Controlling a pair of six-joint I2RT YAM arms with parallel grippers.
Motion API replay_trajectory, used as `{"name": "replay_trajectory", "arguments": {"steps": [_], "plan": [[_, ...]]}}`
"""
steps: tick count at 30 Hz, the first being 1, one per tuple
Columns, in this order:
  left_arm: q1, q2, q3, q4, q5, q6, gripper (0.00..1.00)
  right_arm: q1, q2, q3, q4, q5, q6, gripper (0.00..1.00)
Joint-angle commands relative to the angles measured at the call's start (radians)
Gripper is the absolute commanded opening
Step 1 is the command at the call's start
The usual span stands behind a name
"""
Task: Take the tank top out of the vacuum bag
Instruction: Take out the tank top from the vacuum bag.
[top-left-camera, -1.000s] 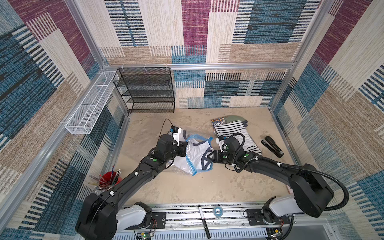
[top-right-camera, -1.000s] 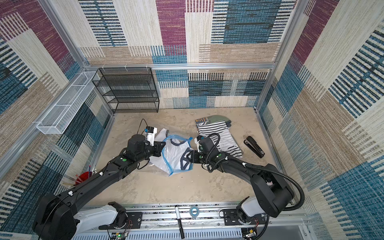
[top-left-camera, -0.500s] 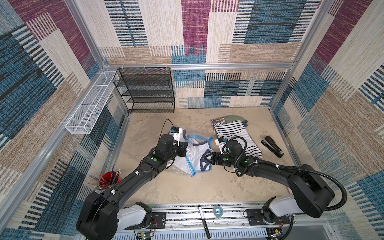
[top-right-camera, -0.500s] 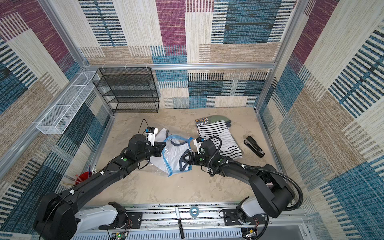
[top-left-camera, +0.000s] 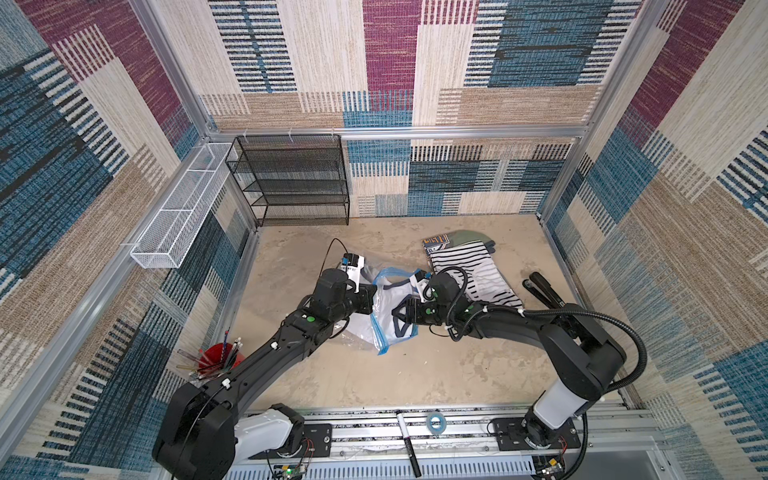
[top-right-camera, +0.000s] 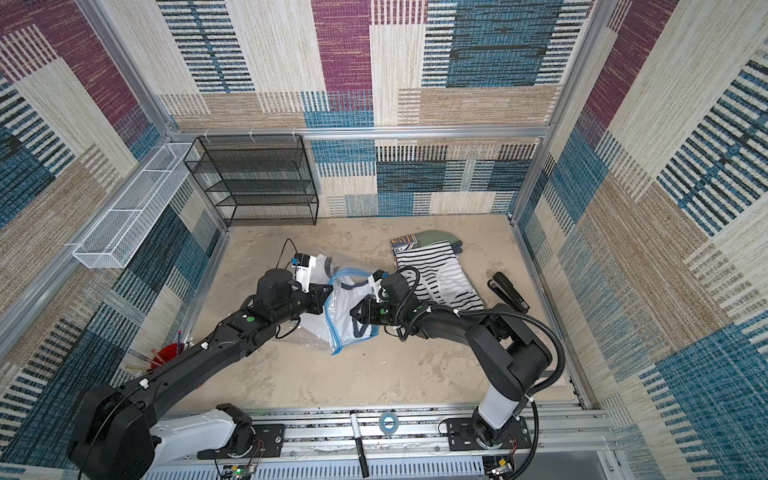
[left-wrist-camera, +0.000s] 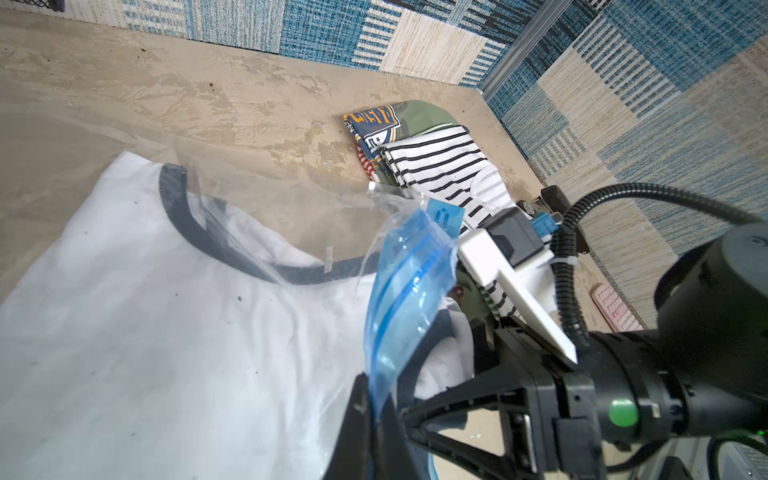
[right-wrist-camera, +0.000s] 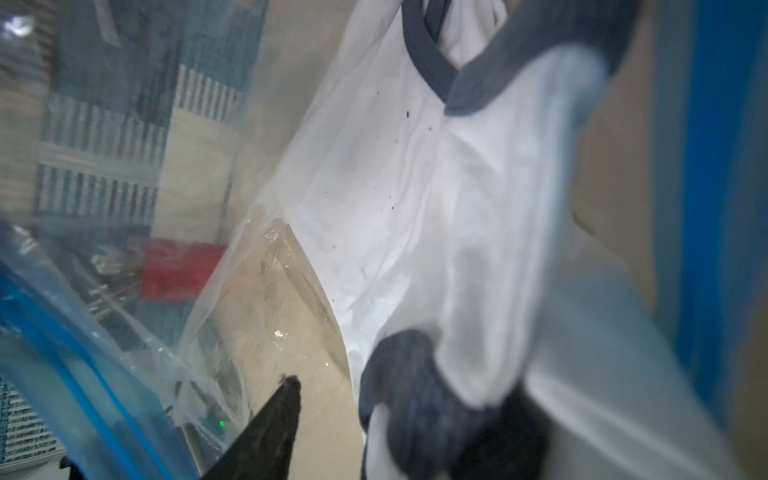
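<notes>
The vacuum bag (top-left-camera: 360, 329) lies crumpled mid-table, clear plastic with a blue zip strip (left-wrist-camera: 411, 282). Inside it is the tank top (top-left-camera: 390, 300), white with dark navy trim (left-wrist-camera: 166, 311). My left gripper (left-wrist-camera: 376, 399) is shut on the zip strip, holding the bag's mouth up (top-left-camera: 372, 297). From the other side, my right gripper (top-left-camera: 398, 318) reaches into that mouth. In the right wrist view its jaws (right-wrist-camera: 395, 415) stand apart. One finger (right-wrist-camera: 278, 415) is bare over the bag's floor. The tank top's trimmed edge (right-wrist-camera: 415, 415) drapes over the other finger.
A stack of folded shirts with a striped one on top (top-left-camera: 473, 274) lies behind the right arm, and a black stapler (top-left-camera: 540, 289) lies further right. A black mesh rack (top-left-camera: 299, 178) and a white wire basket (top-left-camera: 178, 208) stand at the back left. A red pen cup (top-left-camera: 218, 359) stands at the front left.
My right gripper has moved left, deeper into the bag's mouth, and its jaws have widened. The left gripper has kept its hold on the zip strip without moving.
</notes>
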Motion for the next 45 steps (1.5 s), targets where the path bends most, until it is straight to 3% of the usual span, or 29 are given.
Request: {"name": "replay_trajectory", "arguments": {"steps": [1, 3, 10, 17, 22, 27, 31, 35, 39, 45], "plan": [[0.001, -0.014, -0.008, 0.031, -0.017, 0.001, 0.00, 0.009, 0.018, 0.030, -0.047, 0.045, 0.010, 0.19], [0.001, -0.013, -0.011, 0.029, -0.026, -0.003, 0.00, 0.010, 0.010, 0.027, -0.045, 0.044, 0.013, 0.00], [0.012, 0.004, -0.009, -0.004, -0.156, -0.020, 0.00, 0.009, -0.146, 0.024, -0.034, -0.018, -0.024, 0.00], [0.030, 0.007, 0.034, -0.069, -0.205, 0.016, 0.00, 0.009, -0.239, 0.183, -0.282, -0.043, 0.007, 0.00], [0.052, 0.007, 0.017, -0.049, -0.202, 0.029, 0.00, -0.011, -0.352, 0.199, -0.360, -0.041, 0.106, 0.00], [0.064, 0.017, 0.008, -0.035, -0.192, 0.032, 0.00, -0.081, -0.507, 0.166, -0.358, -0.089, 0.201, 0.00], [0.073, 0.016, 0.005, -0.031, -0.192, 0.028, 0.00, -0.111, -0.584, 0.228, -0.410, -0.067, 0.234, 0.00], [0.082, 0.012, 0.004, -0.034, -0.198, 0.027, 0.00, -0.150, -0.615, 0.307, -0.505, 0.014, 0.213, 0.00], [0.089, 0.006, 0.008, -0.064, -0.228, 0.015, 0.00, -0.260, -0.642, 0.365, -0.527, 0.051, 0.194, 0.00], [0.095, -0.021, 0.003, -0.078, -0.236, 0.004, 0.00, -0.401, -0.562, 0.485, -0.552, 0.056, 0.124, 0.00]]}}
